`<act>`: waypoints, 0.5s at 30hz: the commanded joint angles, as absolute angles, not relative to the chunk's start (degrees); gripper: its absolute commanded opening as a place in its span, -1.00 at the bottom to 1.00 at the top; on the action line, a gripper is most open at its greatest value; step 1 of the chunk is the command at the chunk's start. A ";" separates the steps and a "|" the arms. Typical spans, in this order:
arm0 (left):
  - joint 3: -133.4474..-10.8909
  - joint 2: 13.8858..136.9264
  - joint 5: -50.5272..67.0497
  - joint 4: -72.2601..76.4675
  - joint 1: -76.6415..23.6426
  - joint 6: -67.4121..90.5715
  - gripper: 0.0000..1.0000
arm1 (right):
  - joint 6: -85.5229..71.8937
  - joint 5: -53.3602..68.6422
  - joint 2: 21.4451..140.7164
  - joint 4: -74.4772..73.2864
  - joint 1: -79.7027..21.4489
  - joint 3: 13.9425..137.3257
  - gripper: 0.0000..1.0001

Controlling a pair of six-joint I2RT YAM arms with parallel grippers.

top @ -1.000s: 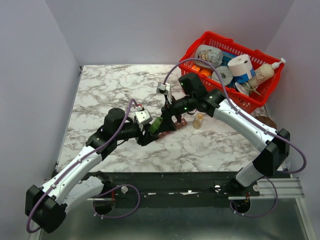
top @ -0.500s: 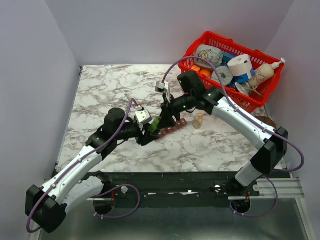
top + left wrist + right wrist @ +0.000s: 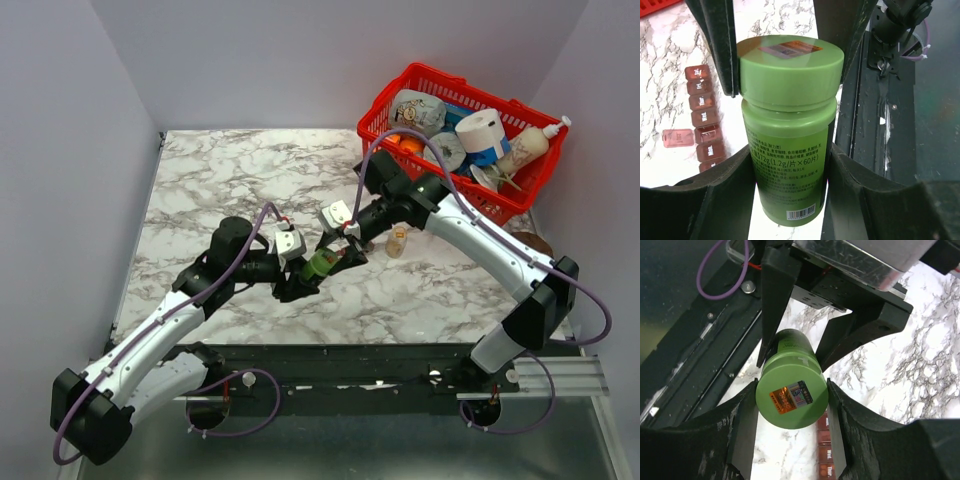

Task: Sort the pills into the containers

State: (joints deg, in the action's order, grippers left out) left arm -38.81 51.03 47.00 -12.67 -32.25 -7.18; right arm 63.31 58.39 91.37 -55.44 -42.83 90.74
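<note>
Three plain lilac-grey walls (image 3: 300, 60) close in a white table (image 3: 230, 180) veined with grey marble pattern, and a black rail (image 3: 350, 365) runs along its near edge where the arms are bolted. At the far right corner stands a red mesh basket (image 3: 378, 103) heaped with paper rolls, a pump bottle and other odds and ends; a small amber vial (image 3: 398, 241) stands upright on the marble just in front of it. Near the middle of the table the two arms meet over a green bottle (image 3: 322, 264), tilted and lifted off the surface. The left gripper (image 3: 789, 170) clamps the bottle's body from both sides, while the right gripper (image 3: 791, 407) is closed around its broad green lid (image 3: 790, 57), which carries a small orange label. The pill organiser (image 3: 702, 117) lies flat on the marble beside and below the bottle: a narrow strip of translucent reddish-brown cells in a row, each lid printed with a day abbreviation, and one lid flipped open to the side.
</note>
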 commanded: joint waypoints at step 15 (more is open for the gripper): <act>-38.76 47.90 46.49 -8.26 -32.17 -6.85 -1.00 | 49.05 61.70 93.43 -53.00 -42.98 94.48 -0.04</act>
